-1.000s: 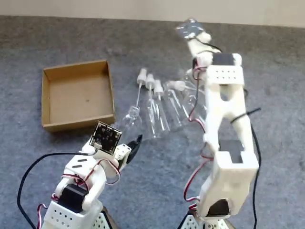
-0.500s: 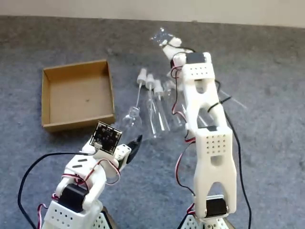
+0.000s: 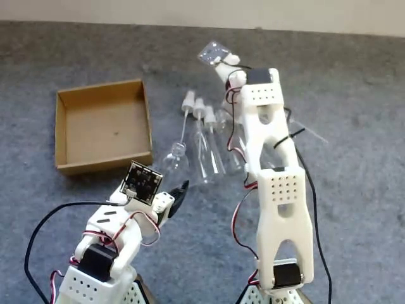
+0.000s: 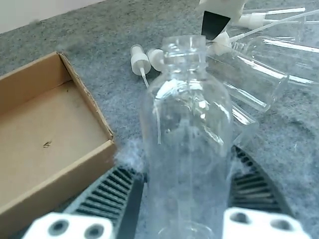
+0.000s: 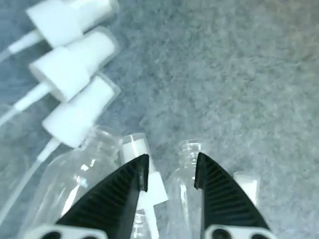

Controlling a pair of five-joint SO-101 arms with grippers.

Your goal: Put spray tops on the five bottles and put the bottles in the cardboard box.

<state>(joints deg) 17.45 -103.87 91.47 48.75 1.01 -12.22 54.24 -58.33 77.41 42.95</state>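
Grey felt-covered table (image 3: 361, 95), open brown cardboard box (image 3: 61, 126) sitting on it. Left jaws clamp one clear plastic bottle (image 4: 187, 129), open-necked, near the box corner. Right jaws hang parted over more clear bottles (image 3: 209, 161) lying on the table beside three white spray tops (image 5: 75, 65) in a row.

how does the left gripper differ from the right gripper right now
The left gripper is closed around a clear bottle whose neck is bare; the right gripper is open and grips nothing. The left gripper sits close to its base, near the cardboard box; the right gripper is stretched out to the far side of the lying bottles, by the spray tops. Both are white with black ridged jaws.
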